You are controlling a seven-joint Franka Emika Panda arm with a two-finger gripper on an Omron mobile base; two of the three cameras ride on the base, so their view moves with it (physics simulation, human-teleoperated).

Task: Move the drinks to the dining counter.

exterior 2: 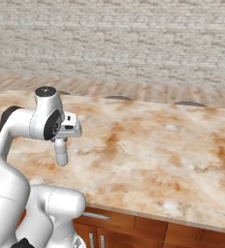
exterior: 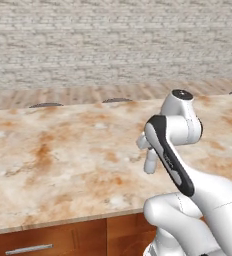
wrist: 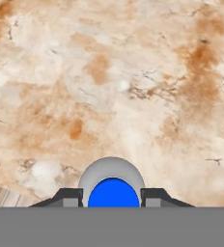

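I see hand (wrist: pixel 112 195) clamped on bottle (wrist: pixel 112 185), blue cap at bottom centre of hand view, above veined table (wrist: pixel 133 72).

No legible text, label, brand, number or sign on any surface. Checked: slim whitish clear bottle with blue cap (wrist: pixel 113 193), body plain in all three views, cap plain in hand view; beige marble-look counter top with rust-orange veins (exterior: pixel 63 160), veining only; wooden cabinet fronts (exterior 2: pixel 134 232) below it, blank; pale brick wall (exterior: pixel 113 40) behind, blank.
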